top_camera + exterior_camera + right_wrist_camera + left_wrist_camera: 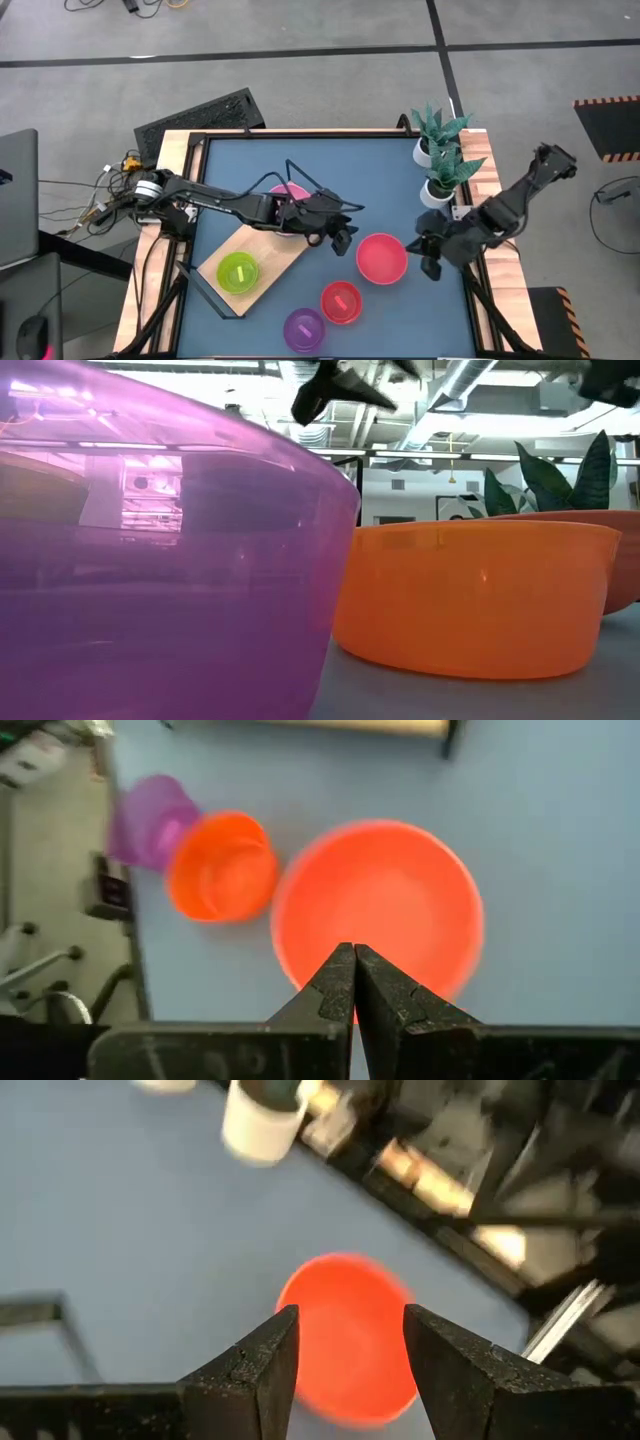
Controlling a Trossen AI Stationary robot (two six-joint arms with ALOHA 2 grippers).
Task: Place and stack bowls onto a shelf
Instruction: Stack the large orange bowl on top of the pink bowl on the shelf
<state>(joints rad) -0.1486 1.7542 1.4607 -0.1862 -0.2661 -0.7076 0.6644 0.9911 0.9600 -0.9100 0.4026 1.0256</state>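
Purple bowl [150,560] fills the low view, hiding the shelf [262,250] at its ten o'clock. Left gripper [340,240] spread, empty; right gripper [432,262] pinched closed, empty, flanking the large red bowl [381,257]

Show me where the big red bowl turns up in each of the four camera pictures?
High view: the large red bowl sits right of centre, between the two grippers.
Low view: only its rim shows at the far right edge, behind the small red bowl.
Left wrist view: beyond that arm's open fingers.
Right wrist view: centre, past the shut fingers.
Shared landmark: the small red bowl beside it, next to the purple bowl.
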